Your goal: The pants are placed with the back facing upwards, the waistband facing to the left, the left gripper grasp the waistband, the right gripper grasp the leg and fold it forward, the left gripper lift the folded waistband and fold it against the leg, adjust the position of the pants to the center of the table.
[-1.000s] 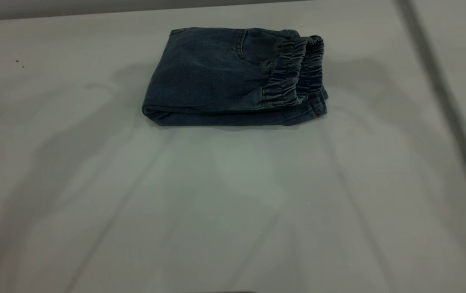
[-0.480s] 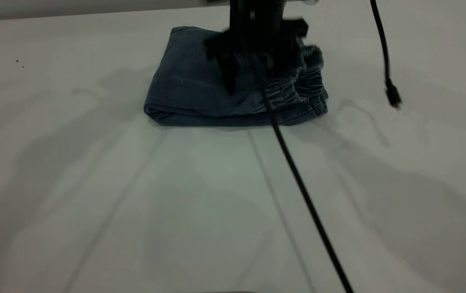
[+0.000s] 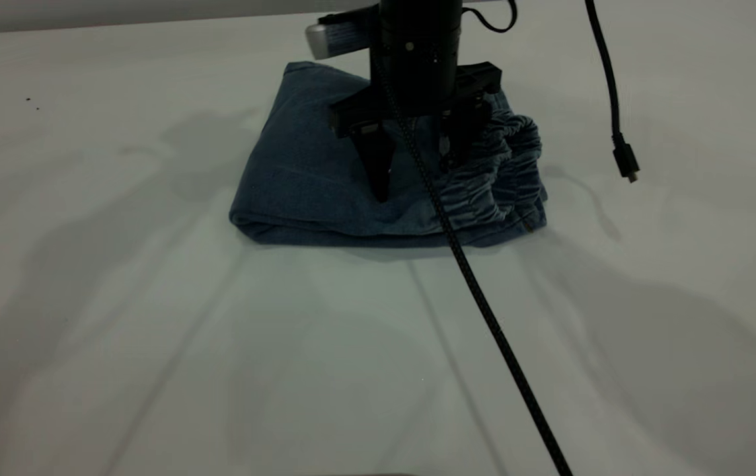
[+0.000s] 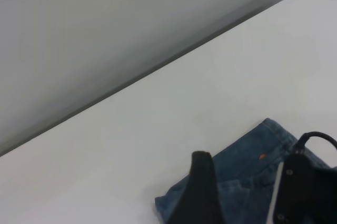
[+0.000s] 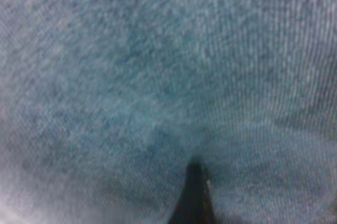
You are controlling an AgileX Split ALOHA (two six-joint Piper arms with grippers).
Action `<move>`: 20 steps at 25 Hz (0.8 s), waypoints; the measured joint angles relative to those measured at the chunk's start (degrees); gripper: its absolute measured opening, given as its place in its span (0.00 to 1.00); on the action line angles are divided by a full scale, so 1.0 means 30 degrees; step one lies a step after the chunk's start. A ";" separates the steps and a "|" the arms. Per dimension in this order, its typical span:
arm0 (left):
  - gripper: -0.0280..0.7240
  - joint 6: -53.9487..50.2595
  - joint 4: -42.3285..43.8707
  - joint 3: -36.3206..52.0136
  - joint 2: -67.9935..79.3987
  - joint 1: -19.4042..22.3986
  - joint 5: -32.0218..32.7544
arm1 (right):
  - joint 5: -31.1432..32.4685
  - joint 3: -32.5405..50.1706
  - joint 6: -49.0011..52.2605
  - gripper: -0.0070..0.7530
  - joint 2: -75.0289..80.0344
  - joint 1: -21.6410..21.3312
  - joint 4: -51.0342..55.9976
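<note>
Right gripper (image 3: 415, 177) stands upright on the folded pants (image 3: 312, 178), fingers (image 3: 378, 168) spread wide and both tips down on the top denim layer, with the gathered waistband (image 3: 497, 178) bunched just at 3 o'clock of them. Pants sit toward 12 o'clock on the table (image 3: 153, 344); left gripper (image 4: 202, 195) is high and off the cloth. Count: one pair of pants, two cables: a braided cable (image 3: 497, 330) crossing the waistband toward 5 o'clock, and a loose plug-ended cable (image 3: 616, 99) hanging at 3 o'clock of the pants.

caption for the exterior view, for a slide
Open right gripper with fingertips on the folded pants on the table.
</note>
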 joint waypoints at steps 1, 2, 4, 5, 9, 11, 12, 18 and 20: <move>0.80 0.0000 0.0302 0.0000 -0.0022 0.0000 0.0113 | 0.0063 0.0000 -0.0040 0.73 -0.0199 0.0017 0.0000; 0.80 -0.0067 0.0600 0.0000 -0.0156 0.0000 0.0315 | 0.0109 0.0000 -0.0089 0.73 -0.0530 0.0017 -0.0095; 0.80 -0.0371 0.1447 0.0000 -0.0666 0.0000 0.1039 | 0.0291 -0.0238 -0.0156 0.73 -0.1459 0.0017 -0.0667; 0.80 -0.0649 0.2009 0.0000 -0.1152 0.0000 0.1600 | 0.0332 -0.0417 -0.0173 0.73 -0.2177 0.0017 -0.0962; 0.80 -0.3135 0.5420 0.0000 -0.3618 0.0000 0.4346 | 0.0430 -0.0540 -0.0212 0.73 -0.6063 0.0017 -0.1845; 0.80 -0.5161 0.8062 0.0000 -0.4822 0.0000 0.6274 | 0.0498 -0.0306 -0.0233 0.73 -0.8259 0.0017 -0.1934; 0.80 -0.6358 0.9503 0.0000 -0.5424 0.0000 0.7339 | 0.0577 -0.0055 -0.0272 0.73 -0.9518 0.0017 -0.1949; 0.80 -1.2206 1.5925 0.0017 -0.8055 0.0000 1.4397 | 0.0764 0.4346 -0.0313 0.73 -1.7308 0.0017 -0.2088; 0.80 -1.3061 1.6625 0.0335 -0.8834 0.0000 1.4959 | 0.0878 0.7140 -0.0347 0.73 -2.0380 0.0017 -0.2317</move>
